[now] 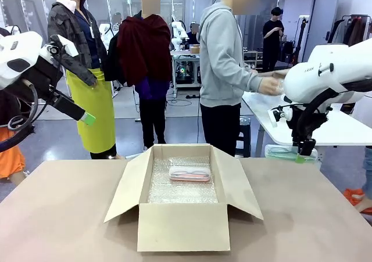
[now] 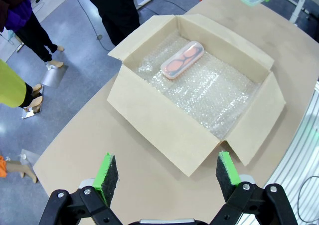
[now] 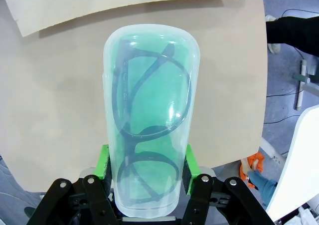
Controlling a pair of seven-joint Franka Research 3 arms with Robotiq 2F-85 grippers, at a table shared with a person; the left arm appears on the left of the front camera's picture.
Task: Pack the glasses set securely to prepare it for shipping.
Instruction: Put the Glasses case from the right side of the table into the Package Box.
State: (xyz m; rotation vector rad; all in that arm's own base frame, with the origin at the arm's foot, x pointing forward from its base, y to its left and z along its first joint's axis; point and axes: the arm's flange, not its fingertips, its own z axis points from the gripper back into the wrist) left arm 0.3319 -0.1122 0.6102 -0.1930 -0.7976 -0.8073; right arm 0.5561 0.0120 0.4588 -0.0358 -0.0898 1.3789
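Cardboard box [image 1: 183,198] is sitting mid-table, plain brown corrugated, four flaps splaying outward. Bubble wrap [image 1: 180,189] is lining its floor, clear and pebbly, catching the light.

Pink case [image 1: 189,173] is lying flat on the wrap toward the box's far wall. It is a rounded rectangle with a glossy clear top, and pinkish frames are showing through. Its long axis is running 9 to 3 o'clock as seen from the robot's side.

Mint green case [image 3: 149,115] has the same rounded, flat shape: smooth translucent shell, green base, dark-framed eyeglasses visible inside. Right gripper [image 3: 146,160] is pinching it across the narrow width at one end, green pads [image 3: 103,161] pressing both long sides. The long axis is running out along the fingers, free end pointing toward 12 o'clock in the wrist view. From the front, the case [image 1: 285,152] is hanging level above the table's far right edge, at about 2 o'clock from the box and well apart from it.

Left gripper [image 2: 165,157] is hovering high at about 10 o'clock from the box, jaws spread wide and gripping nothing.

Table [image 1: 58,215] is matte tan with a rounded edge. Floor [image 1: 58,140] is showing grey-blue and shiny. A person [image 1: 224,58] in a grey hoodie is standing beyond the far side, hands at a white table [image 1: 349,131].
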